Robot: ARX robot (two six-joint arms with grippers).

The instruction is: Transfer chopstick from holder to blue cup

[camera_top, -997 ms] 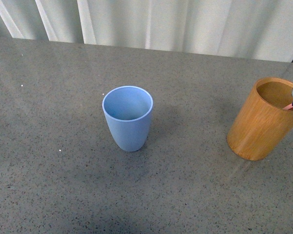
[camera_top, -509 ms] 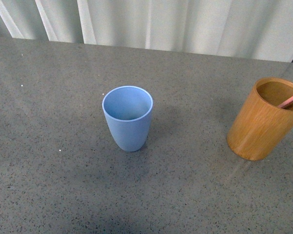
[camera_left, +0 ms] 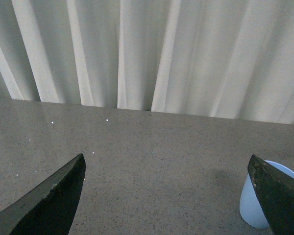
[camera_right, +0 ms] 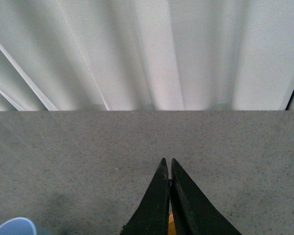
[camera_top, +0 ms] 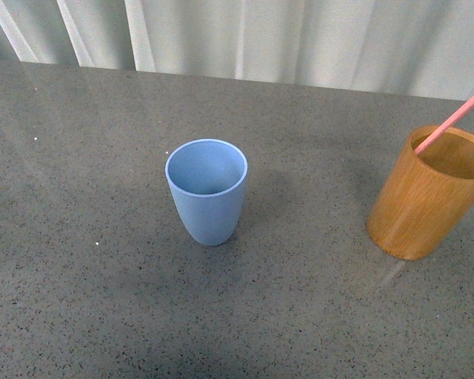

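Note:
The pink chopstick (camera_top: 453, 119) slants up and to the right out of the orange-brown wooden holder (camera_top: 427, 195), its lower end just inside the rim, its upper end leaving the front view at the right edge. My right gripper (camera_right: 167, 166) is shut on the chopstick; the stick itself is hidden between the dark fingers, with a sliver of the holder (camera_right: 170, 226) below them. The blue cup (camera_top: 206, 190) stands upright and empty mid-table, left of the holder. My left gripper (camera_left: 166, 169) is open over bare table, the blue cup (camera_left: 255, 205) beside one fingertip.
A grey speckled tabletop (camera_top: 87, 260) carries both containers. White curtains (camera_top: 300, 39) hang along the far edge. No arm shows in the front view.
The chopstick has risen: it lay low inside the holder a second ago, and now it sticks far above the rim. The dark gripper tip at the right edge has left the front view.

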